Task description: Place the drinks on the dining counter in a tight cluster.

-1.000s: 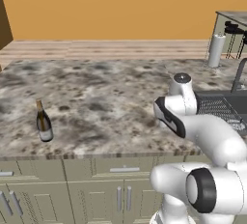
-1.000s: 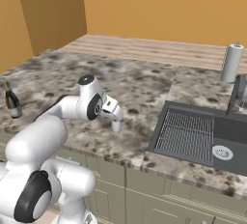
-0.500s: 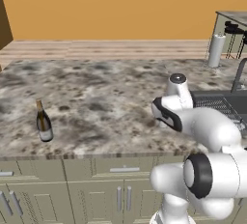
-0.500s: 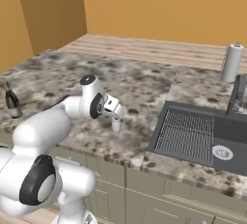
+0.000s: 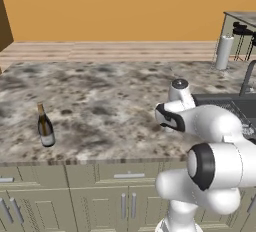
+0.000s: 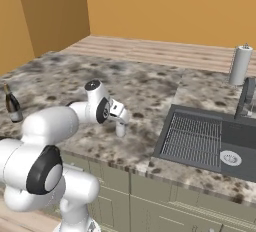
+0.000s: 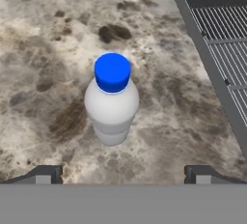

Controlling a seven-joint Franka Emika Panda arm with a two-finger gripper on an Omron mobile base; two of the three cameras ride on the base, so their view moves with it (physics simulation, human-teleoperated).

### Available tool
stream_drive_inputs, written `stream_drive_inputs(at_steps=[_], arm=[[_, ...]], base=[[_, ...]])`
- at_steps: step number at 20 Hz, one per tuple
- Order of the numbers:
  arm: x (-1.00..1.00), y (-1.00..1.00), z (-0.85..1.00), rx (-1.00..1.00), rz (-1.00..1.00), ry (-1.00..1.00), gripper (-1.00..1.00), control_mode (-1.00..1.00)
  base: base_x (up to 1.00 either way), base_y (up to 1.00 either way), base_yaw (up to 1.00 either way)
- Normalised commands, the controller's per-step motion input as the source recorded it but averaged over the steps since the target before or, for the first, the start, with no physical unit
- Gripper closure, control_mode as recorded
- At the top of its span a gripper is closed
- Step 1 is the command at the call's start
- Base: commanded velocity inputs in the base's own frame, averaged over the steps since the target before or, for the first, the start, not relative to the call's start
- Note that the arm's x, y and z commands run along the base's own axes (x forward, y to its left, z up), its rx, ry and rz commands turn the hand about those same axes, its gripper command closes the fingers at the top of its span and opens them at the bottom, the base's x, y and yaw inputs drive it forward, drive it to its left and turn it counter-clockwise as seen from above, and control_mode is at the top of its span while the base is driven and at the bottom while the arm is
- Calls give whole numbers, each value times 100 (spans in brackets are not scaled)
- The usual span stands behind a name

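Compared with 1 second ago, we see that the arm has folded a little more toward the base and its big joint now sits higher, while the bottles and the counter keep their places.

We find the water bottle [image 7: 112,98] standing upright on the marbled counter [image 5: 100,96], blue cap on top, just beside the dark rim of the sink [image 6: 210,138]. In the right base view the same bottle [image 6: 120,128] stands directly below the hand, near the front edge of the counter. The gripper [image 7: 123,174] hangs above it with its 2 fingertips [image 7: 46,175] spread wide apart, 1 on each side of the bottle, and they touch nothing.

Farther away, the wine bottle [image 5: 45,127] stands upright near the front left part of the same counter, well apart from the arm. A paper towel roll [image 6: 240,65] stands behind the sink, and a faucet [image 6: 245,98] rises at the far side of the basin.
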Motion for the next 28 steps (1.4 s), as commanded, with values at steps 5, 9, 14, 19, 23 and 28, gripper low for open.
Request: stream_drive_inputs(at_steps=[5,9,14,19,23,28], arm=[[15,-2,-15,0,0,0,-100,-100],[10,-3,-14,0,0,0,-100,-100],[10,0,-13,0,0,0,-100,-100],[11,0,-9,0,0,0,-100,-100],[1,0,-7,-2,0,0,-100,-100],[3,0,-10,-3,0,-1,-100,-100]], base=[[0,0,0],[0,0,0],[0,0,0],[0,0,0],[0,0,0],[0,0,0]])
